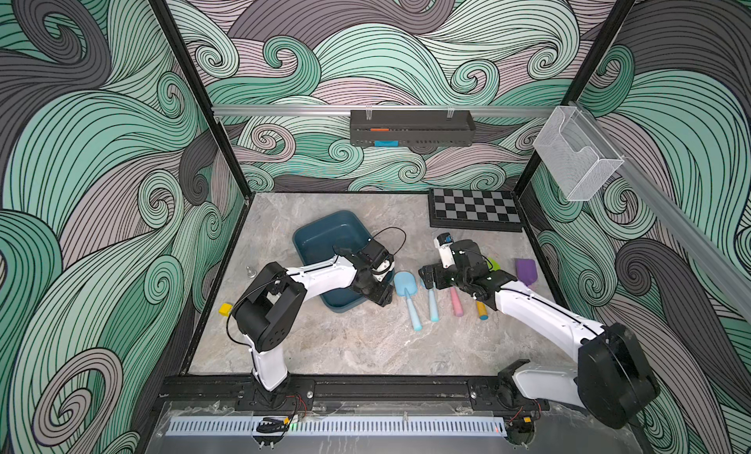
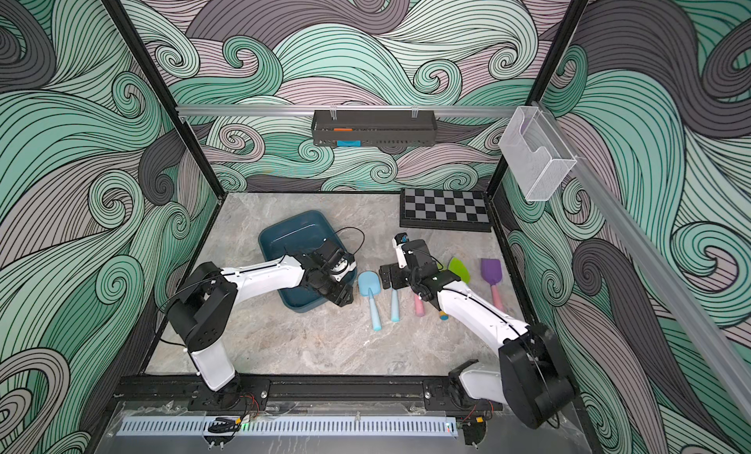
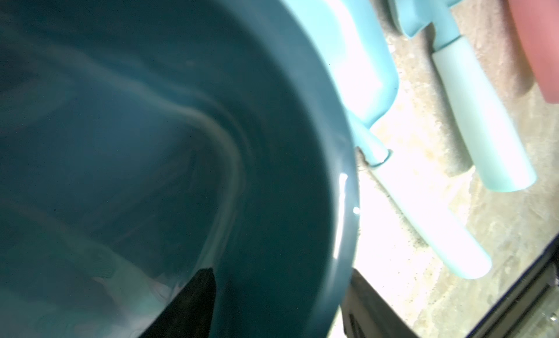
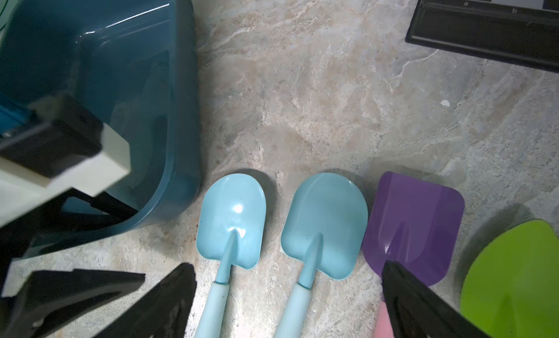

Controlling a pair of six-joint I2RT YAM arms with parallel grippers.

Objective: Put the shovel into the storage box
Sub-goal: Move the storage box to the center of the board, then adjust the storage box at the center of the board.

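Right wrist view: right hand (image 4: 287,265) gapes wide; the blue shovel (image 4: 231,221) beside the storage box (image 4: 184,124) seems light, rigid; pinch its handle.

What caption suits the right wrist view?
Open right gripper above two light blue shovels, a purple shovel and a green shovel, beside the storage box.
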